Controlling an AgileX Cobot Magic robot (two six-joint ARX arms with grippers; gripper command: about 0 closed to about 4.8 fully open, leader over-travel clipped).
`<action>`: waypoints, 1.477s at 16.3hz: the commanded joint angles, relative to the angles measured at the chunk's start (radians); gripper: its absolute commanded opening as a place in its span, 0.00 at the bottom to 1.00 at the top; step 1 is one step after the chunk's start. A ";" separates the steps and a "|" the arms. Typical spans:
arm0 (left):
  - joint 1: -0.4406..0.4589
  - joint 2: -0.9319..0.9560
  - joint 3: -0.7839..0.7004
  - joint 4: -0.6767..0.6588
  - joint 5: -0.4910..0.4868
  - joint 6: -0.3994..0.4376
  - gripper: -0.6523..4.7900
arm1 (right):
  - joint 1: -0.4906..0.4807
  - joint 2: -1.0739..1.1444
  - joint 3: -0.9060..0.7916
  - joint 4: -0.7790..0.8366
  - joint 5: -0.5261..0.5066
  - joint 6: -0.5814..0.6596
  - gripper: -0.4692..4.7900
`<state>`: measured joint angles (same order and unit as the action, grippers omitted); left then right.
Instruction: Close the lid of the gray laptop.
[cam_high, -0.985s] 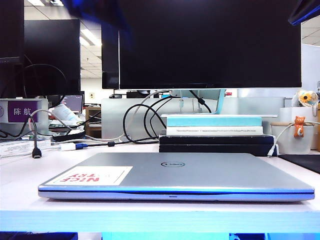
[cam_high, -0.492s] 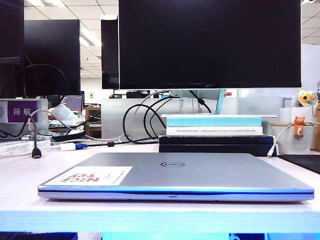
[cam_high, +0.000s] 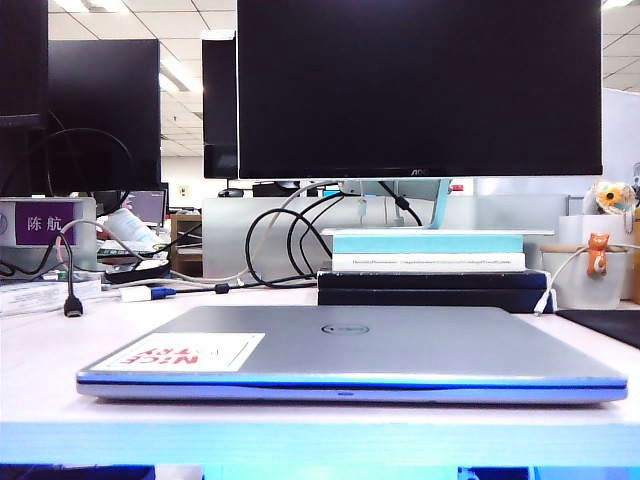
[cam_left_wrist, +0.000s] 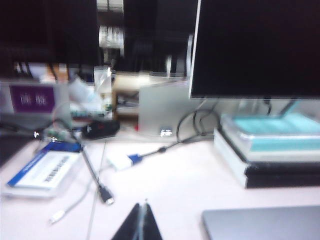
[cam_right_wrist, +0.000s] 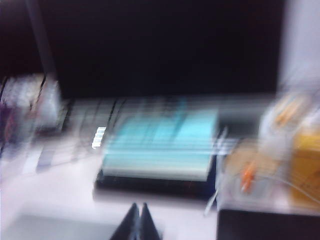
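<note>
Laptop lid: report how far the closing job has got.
Done: the lid lies flat on the gray laptop, only a thin seam showing. In hand: nothing; the left gripper and right gripper are shut, empty, above the desk. Left: nothing visible.

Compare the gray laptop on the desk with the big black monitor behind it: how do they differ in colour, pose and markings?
The gray laptop is silver-gray; the monitor is black. The laptop lies flat with its lid shut; the monitor stands upright, raised above the books. The lid bears a round logo and a white sticker with red letters; the monitor's face is plain and dark. Both are wide, thin panels on the same desk. Neither pincer touches either one.
</note>
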<state>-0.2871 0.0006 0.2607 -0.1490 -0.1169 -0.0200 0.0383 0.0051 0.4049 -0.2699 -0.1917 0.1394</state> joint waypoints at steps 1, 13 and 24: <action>0.010 0.014 -0.016 -0.044 -0.064 -0.011 0.11 | 0.005 0.032 -0.059 0.160 0.029 0.031 0.08; 0.084 0.001 -0.182 0.096 -0.056 0.077 0.11 | 0.024 -0.004 -0.399 0.328 0.190 0.017 0.08; 0.240 0.001 -0.192 0.056 0.026 0.039 0.11 | 0.025 -0.004 -0.399 0.144 0.122 0.023 0.08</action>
<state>-0.0486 0.0059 0.0681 -0.0944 -0.0834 0.0216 0.0628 0.0013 0.0113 -0.1448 -0.0578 0.1616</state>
